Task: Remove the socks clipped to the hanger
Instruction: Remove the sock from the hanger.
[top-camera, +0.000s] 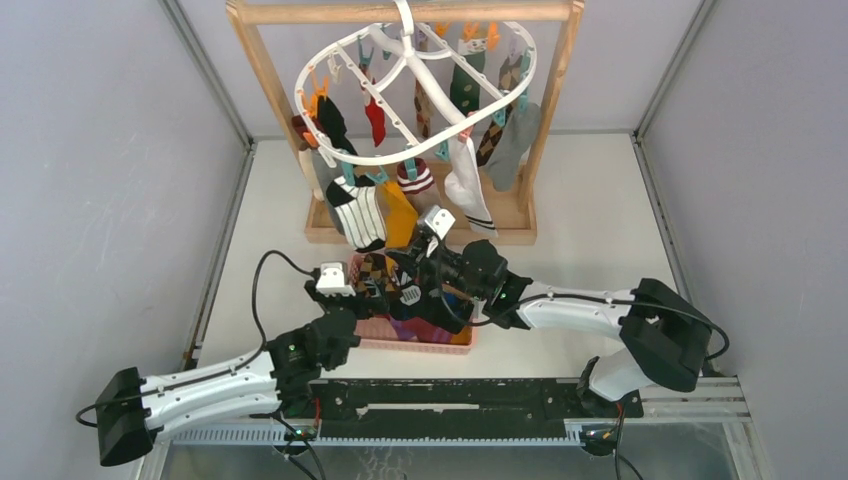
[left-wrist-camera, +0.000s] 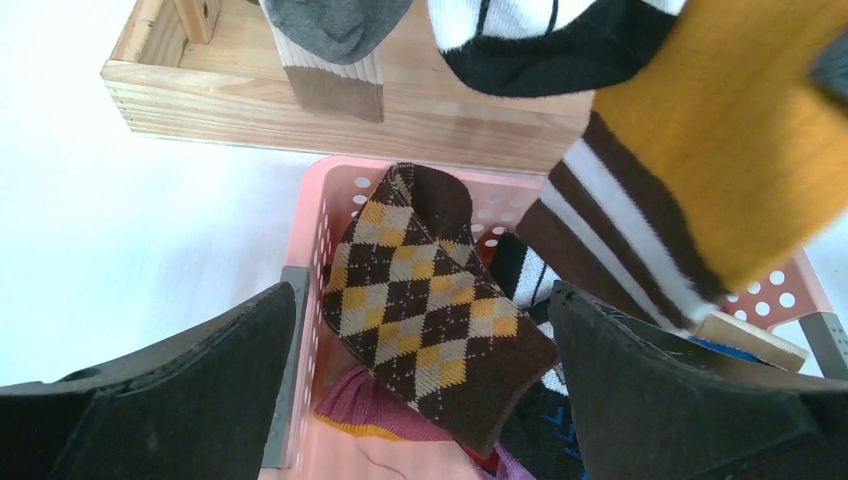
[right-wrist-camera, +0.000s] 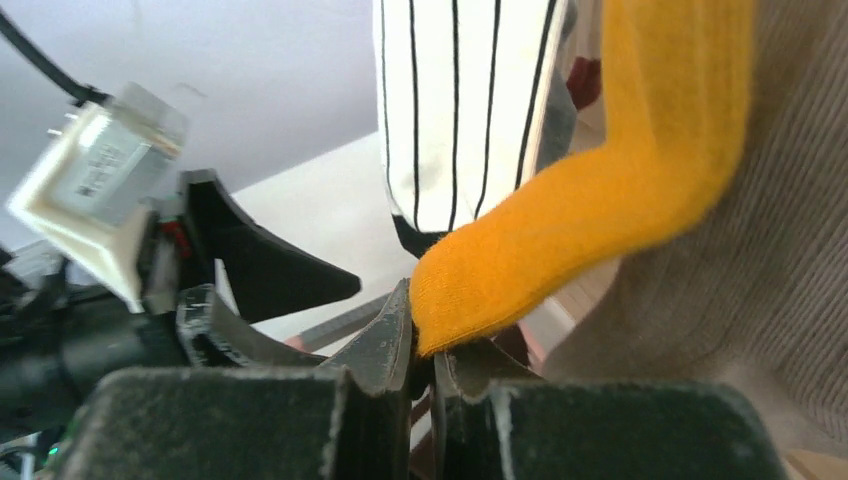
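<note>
Right gripper: clamped on mustard sock toe, to pull it free.
Left gripper: spread wide, empty, above basket.

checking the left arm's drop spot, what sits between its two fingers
A brown argyle sock, lying in the pink basket below the open left fingers; the left wrist view shows it.

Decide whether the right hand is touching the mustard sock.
Touching. The right wrist view shows the right hand closed on the toe of the mustard sock, with no gap between the fingers and the fabric.
</note>
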